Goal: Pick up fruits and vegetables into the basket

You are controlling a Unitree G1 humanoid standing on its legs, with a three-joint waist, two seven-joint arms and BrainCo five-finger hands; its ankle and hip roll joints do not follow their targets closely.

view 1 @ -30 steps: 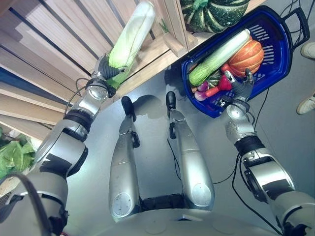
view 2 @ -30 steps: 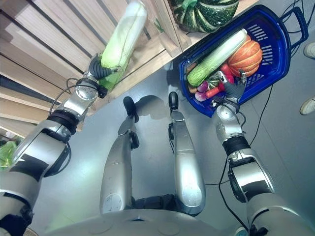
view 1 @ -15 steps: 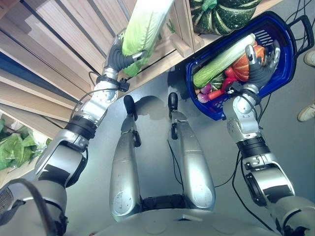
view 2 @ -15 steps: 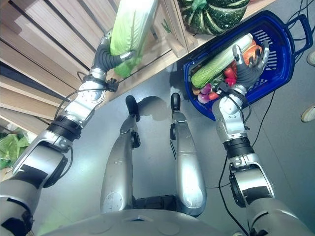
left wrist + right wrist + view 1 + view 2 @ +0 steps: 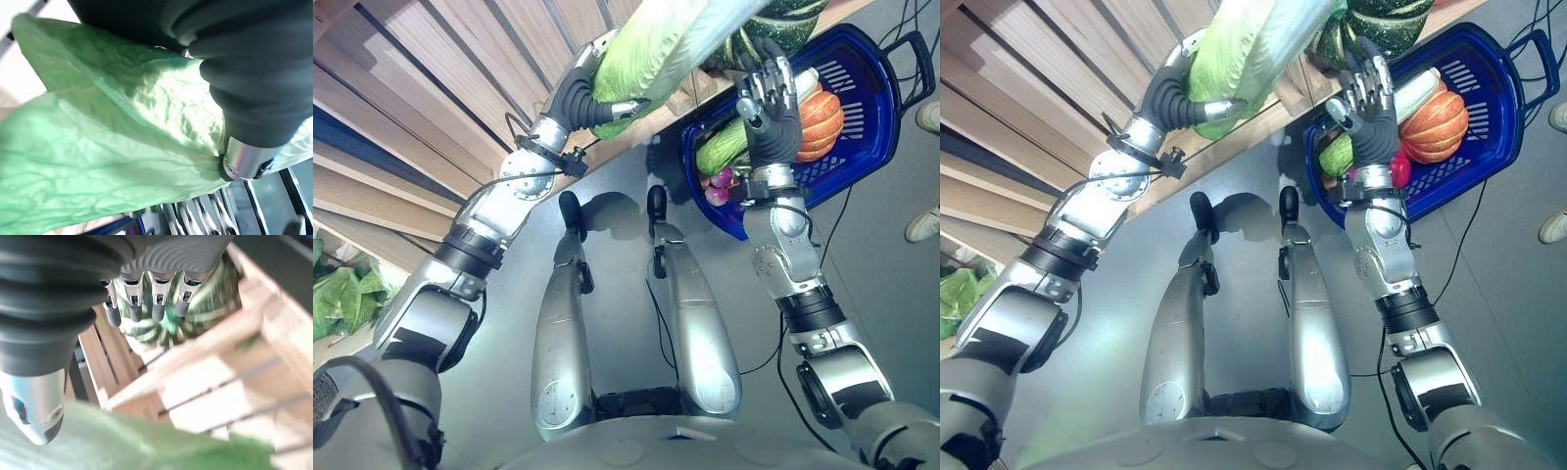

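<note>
My left hand [image 5: 582, 98] is shut on the leafy end of a long pale-green cabbage [image 5: 656, 44], held high in front of the wooden shelf; its leaves [image 5: 122, 137] show close up in the left wrist view. The blue basket [image 5: 864, 139] sits on the floor to the right and holds an orange pumpkin [image 5: 820, 106], a long green vegetable [image 5: 717, 155] and small red pieces. My right hand [image 5: 771, 113] is raised over the basket's left part, open with its fingers [image 5: 134, 306] straight, just beside the cabbage's stalk end.
A green striped squash [image 5: 1391, 20] lies on the wooden slatted shelf [image 5: 460, 88] right behind the basket. Leafy greens [image 5: 337, 304] lie at the lower left. A person's shoe [image 5: 925, 211] stands on the grey floor right of the basket.
My left hand has carried the cabbage to the right, toward the basket. My right hand has risen from the basket's front rim up and leftward, fingers now straight.
</note>
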